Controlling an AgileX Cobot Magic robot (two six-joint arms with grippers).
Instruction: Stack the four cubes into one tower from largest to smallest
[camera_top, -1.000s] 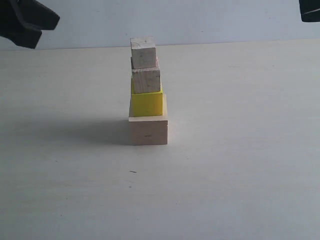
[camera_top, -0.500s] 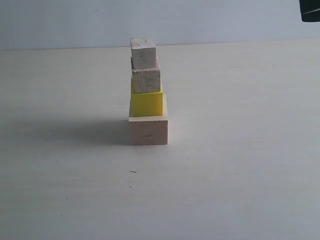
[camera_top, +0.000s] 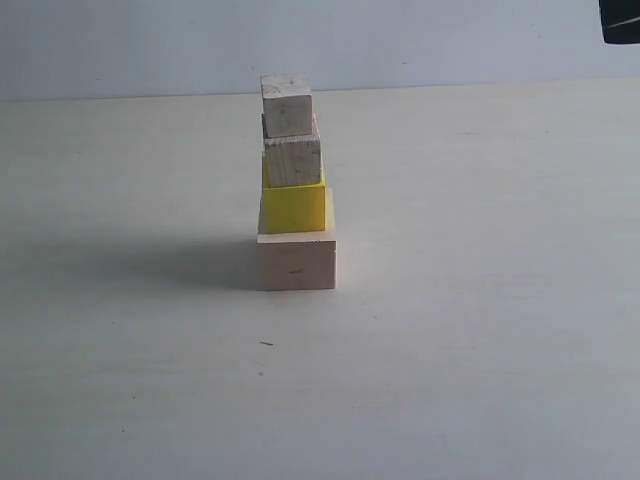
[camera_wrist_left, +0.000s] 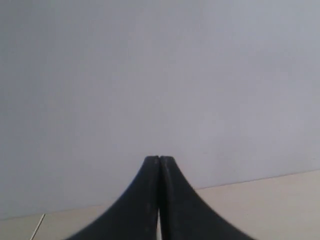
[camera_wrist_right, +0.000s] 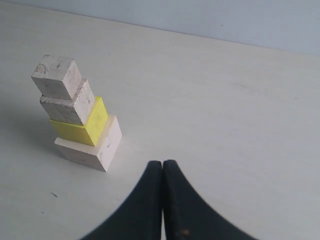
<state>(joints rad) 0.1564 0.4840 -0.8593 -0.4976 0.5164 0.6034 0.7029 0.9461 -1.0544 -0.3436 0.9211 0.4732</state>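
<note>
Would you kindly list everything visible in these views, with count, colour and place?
large cube: 1, pale wood, on the table, under the other three
yellow cube: 1, bright yellow, on the large cube
brownish cube: 1, brownish wood, on the yellow cube
small cube: 1, pale wood, topmost
table: 1, pale, under everything
wall: 1, grey-blue, behind the table
arm part: 1, black, upper right corner of the exterior view
left gripper: 1, black, shut, empty, facing the wall
right gripper: 1, black, shut, empty, apart from the cubes
</note>
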